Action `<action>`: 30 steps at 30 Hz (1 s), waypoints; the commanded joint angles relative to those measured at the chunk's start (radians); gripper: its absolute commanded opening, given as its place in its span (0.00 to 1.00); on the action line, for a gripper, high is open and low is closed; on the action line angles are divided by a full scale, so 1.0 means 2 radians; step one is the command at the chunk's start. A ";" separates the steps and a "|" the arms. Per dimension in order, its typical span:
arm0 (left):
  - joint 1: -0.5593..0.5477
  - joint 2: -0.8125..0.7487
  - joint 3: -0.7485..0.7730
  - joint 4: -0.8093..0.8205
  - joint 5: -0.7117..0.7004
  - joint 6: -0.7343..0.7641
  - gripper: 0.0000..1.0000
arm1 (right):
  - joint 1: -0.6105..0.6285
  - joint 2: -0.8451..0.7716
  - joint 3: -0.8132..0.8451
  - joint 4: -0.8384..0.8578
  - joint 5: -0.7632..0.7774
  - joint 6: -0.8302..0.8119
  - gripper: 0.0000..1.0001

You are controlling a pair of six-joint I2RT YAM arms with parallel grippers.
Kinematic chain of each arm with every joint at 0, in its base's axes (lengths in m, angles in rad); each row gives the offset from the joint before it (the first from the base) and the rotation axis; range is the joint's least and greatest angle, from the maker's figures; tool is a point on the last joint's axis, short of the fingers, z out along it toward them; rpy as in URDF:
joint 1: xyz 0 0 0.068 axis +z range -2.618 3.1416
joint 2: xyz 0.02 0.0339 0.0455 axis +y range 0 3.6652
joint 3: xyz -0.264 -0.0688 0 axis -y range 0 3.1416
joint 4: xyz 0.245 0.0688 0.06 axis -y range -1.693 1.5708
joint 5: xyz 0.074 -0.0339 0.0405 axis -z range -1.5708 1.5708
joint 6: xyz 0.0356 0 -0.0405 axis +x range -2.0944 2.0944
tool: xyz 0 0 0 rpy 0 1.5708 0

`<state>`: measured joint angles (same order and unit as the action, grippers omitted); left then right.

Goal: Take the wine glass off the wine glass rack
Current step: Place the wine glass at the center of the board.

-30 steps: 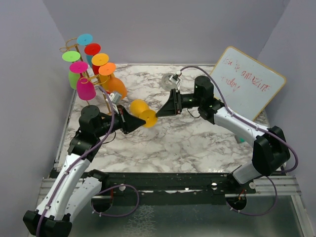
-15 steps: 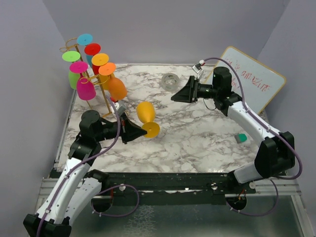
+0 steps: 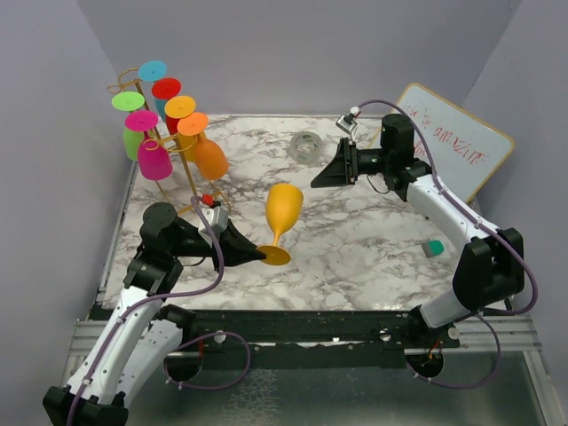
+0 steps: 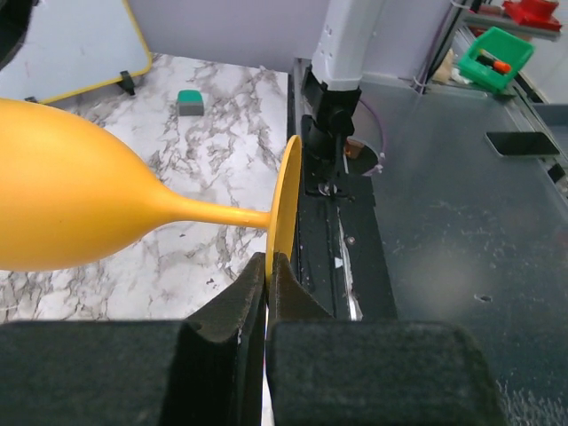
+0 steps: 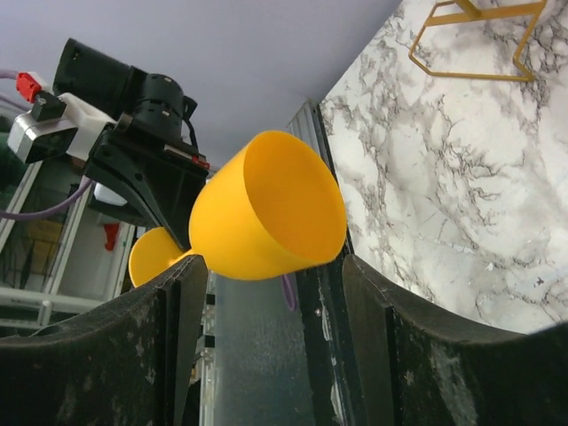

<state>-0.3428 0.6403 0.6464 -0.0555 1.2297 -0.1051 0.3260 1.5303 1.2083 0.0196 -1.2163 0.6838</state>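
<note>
A yellow wine glass (image 3: 284, 204) is held on its side over the table's middle, its foot (image 3: 277, 257) high above the marble. My left gripper (image 3: 260, 255) is shut on the rim of that foot (image 4: 286, 200), the jaws pinching it edge-on just under the stem. The wine glass rack (image 3: 177, 155), thin gold wire, stands at the back left with several coloured glasses hanging bowl-down. My right gripper (image 3: 319, 176) hangs open behind and to the right of the yellow glass, apart from it. In the right wrist view the bowl (image 5: 266, 209) shows beyond the spread fingers (image 5: 169, 355).
A whiteboard (image 3: 448, 146) with red writing leans at the back right. A small green block (image 3: 432, 248) lies near the right arm. A clear round object (image 3: 307, 145) sits at the back centre. Purple walls close in the left, back and right sides.
The right gripper drew back from the glass toward the right rear and spread wider. The left arm pulled nearer and turned the yellow glass, still on its side, so its bowl points to the back.
</note>
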 commanded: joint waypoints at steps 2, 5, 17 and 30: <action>-0.001 0.004 -0.006 0.026 0.074 0.067 0.00 | 0.000 0.014 0.030 -0.032 -0.045 -0.039 0.70; -0.001 0.006 -0.007 0.026 0.081 0.072 0.00 | 0.000 0.018 0.021 0.009 -0.067 -0.010 0.70; -0.001 0.040 0.003 0.025 0.109 0.094 0.00 | 0.024 0.018 -0.037 0.252 -0.118 0.168 0.73; -0.001 0.040 0.008 0.025 0.111 0.105 0.00 | 0.065 0.025 -0.038 0.264 -0.141 0.180 0.57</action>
<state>-0.3424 0.7319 0.6430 -0.0269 1.4242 0.0734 0.4500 1.5646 1.1404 0.5125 -1.4448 1.0241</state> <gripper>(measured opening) 0.010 0.592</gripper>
